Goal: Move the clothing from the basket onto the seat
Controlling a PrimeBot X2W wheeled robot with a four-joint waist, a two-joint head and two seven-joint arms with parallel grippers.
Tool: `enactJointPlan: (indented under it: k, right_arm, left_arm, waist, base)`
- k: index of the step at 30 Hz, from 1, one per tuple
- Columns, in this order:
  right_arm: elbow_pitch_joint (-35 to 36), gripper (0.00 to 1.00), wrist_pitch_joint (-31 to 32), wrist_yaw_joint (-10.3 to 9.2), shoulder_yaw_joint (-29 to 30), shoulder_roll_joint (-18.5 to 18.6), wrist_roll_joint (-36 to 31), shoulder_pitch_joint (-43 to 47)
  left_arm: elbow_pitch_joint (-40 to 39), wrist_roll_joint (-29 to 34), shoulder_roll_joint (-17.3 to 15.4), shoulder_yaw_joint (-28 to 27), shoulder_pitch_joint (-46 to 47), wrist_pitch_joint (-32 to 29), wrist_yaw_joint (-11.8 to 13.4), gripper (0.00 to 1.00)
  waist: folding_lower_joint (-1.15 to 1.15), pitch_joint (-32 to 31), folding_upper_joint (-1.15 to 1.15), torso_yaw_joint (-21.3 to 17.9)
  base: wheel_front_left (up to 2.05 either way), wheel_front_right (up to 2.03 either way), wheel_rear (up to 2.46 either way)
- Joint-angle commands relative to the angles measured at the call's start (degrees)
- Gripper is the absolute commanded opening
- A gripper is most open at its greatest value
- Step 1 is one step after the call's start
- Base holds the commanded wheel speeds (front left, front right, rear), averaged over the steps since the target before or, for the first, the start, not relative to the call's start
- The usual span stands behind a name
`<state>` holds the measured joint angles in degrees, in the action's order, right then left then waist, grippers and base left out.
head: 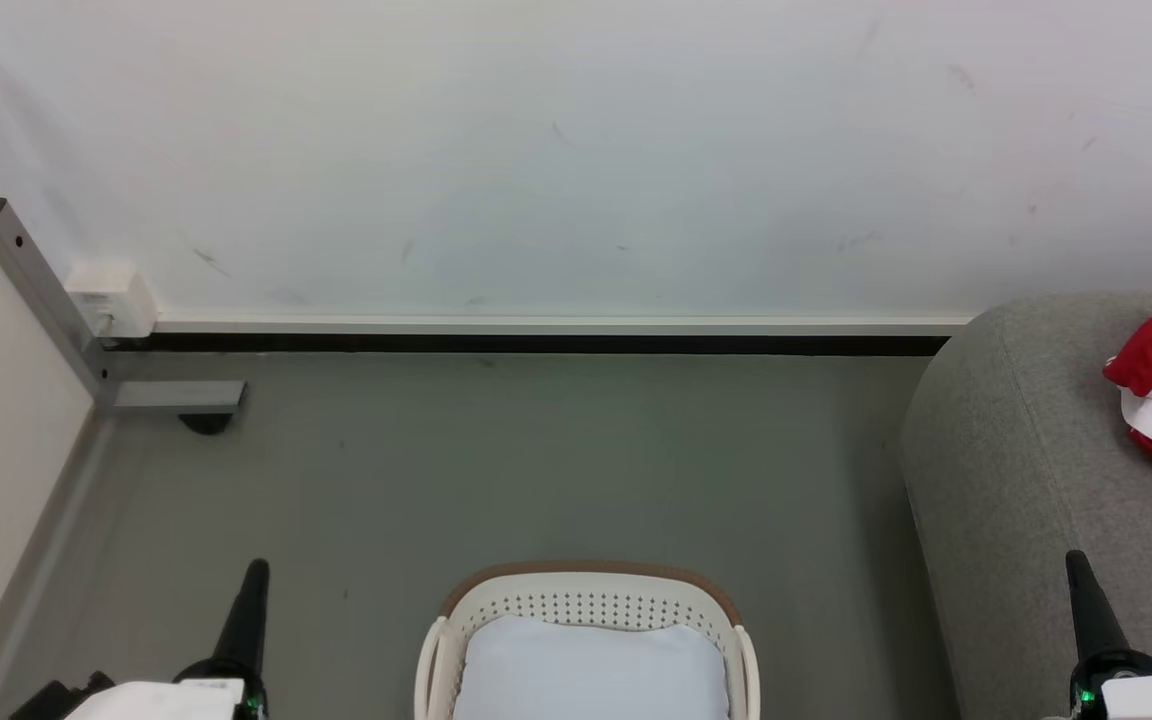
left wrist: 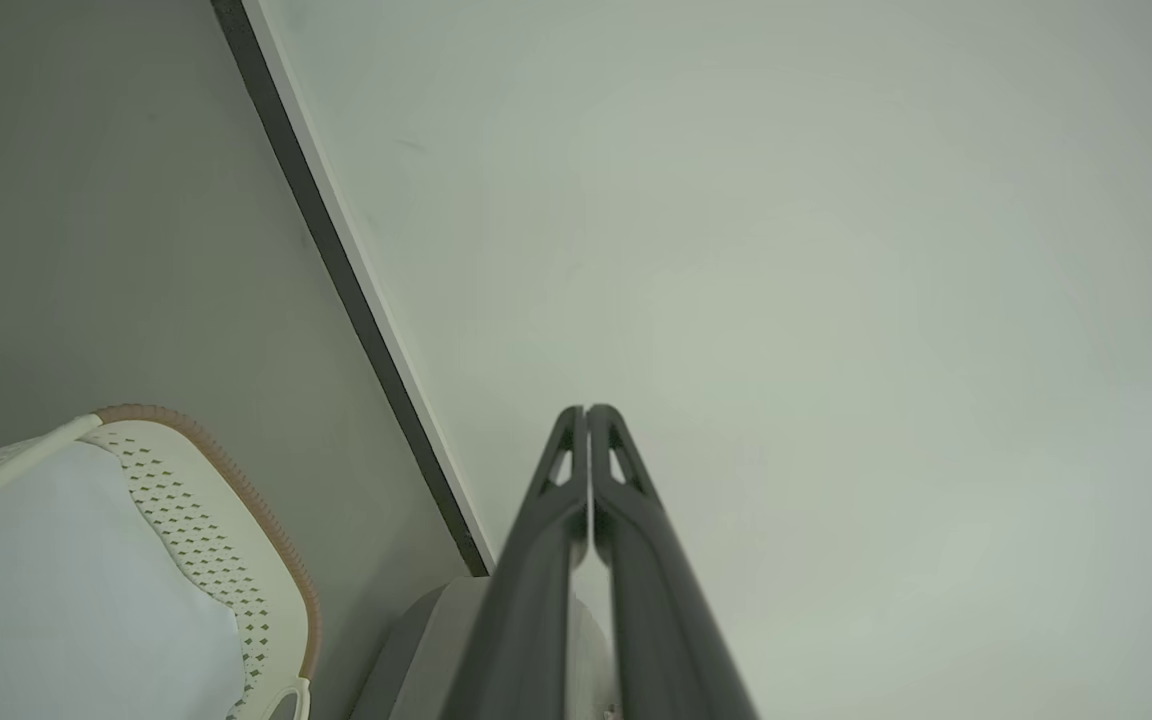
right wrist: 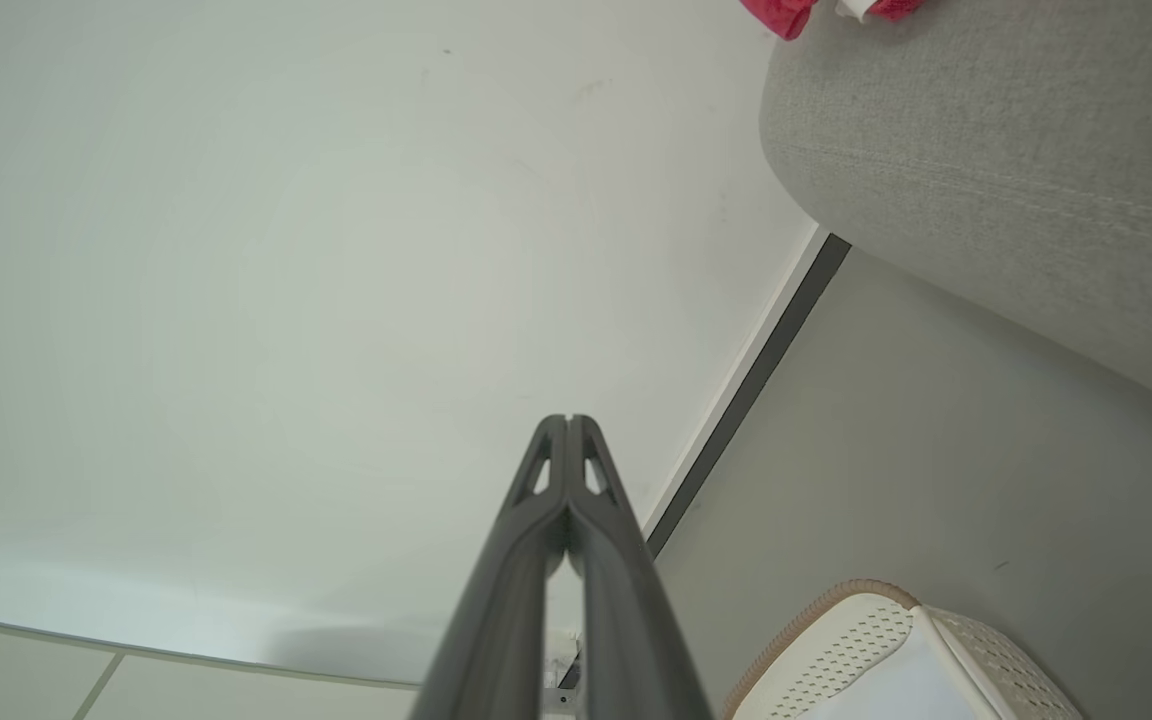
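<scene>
Your left gripper (head: 255,572) and right gripper (head: 1075,560) are pinched shut and empty; reach into the basket (head: 586,605) and you'd snag only liner cloth (head: 586,670).

We see our left end effector (left wrist: 587,412) rising from the bottom edge, its two long dark fingers pressed together along their length and holding nothing, set against a plain white wall (left wrist: 786,250). At the lower left sits a cream-white perforated plastic laundry basket (left wrist: 226,530) with a brown woven rim, and a pale white flat liner cloth (left wrist: 66,600) lies inside it. The basket stands on a grey floor (left wrist: 116,250), which meets the wall along a dark skirting strip (left wrist: 336,270) running diagonally.
</scene>
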<state>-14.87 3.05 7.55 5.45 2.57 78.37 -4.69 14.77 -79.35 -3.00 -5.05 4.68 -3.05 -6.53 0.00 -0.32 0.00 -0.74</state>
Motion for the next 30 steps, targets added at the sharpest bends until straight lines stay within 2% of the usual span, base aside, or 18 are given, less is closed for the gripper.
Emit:
enactJointPlan:
  k: [1,30]
  right_arm:
    - [0.4,0.00,0.4,-0.09,0.2,0.5,0.9,-1.2]
    - [1.0,0.00,3.6,-0.12,1.2,0.5,13.8,-1.8]
  left_arm:
    - [-0.3,-0.9,-0.2,-0.3,0.8,-0.4,-0.2,0.00]
    - [-0.8,-12.8,0.1,-1.6,1.8,-3.6,-1.1,0.00]
  waist:
    - [0.00,0.0,0.00,0.0]
    - [0.00,0.5,0.00,0.7]
  base:
    - [0.00,0.00,0.00]
    - [0.00,0.00,0.00]
